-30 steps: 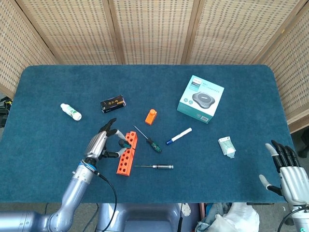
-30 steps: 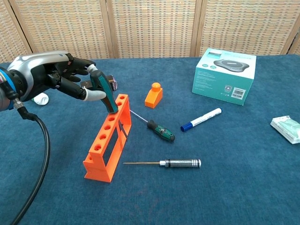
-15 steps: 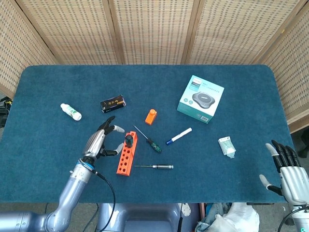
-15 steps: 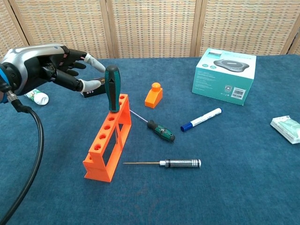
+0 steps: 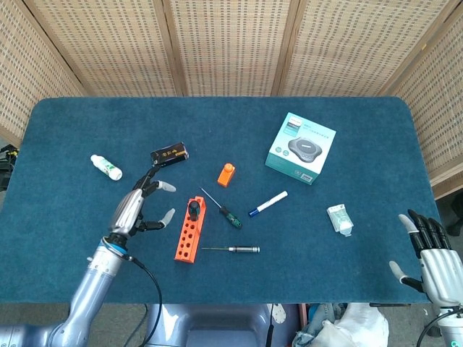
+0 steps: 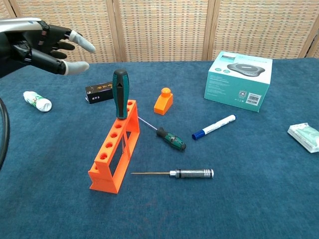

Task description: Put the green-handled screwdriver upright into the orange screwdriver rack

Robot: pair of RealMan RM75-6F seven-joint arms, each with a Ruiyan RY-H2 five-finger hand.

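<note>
The green-handled screwdriver (image 6: 119, 92) (image 5: 193, 208) stands upright in a hole near the far end of the orange screwdriver rack (image 6: 115, 148) (image 5: 187, 229). Nothing touches it. My left hand (image 6: 42, 46) (image 5: 137, 207) hovers to the left of the rack, raised, with its fingers spread and nothing in them. My right hand (image 5: 431, 259) hovers open over the table's near right corner, far from the rack, and shows only in the head view.
A smaller green screwdriver (image 6: 167, 136) and a metal-handled one (image 6: 184, 173) lie right of the rack. Around them are an orange block (image 6: 163, 101), a blue-capped marker (image 6: 214, 126), a teal box (image 6: 239, 80), a black box (image 6: 101, 92), a white tube (image 6: 37, 101) and a small packet (image 6: 304, 135).
My left hand let go of the green-handled screwdriver, which now stands in the rack, and drew back to the left and upward with its fingers apart. The right hand has not moved.
</note>
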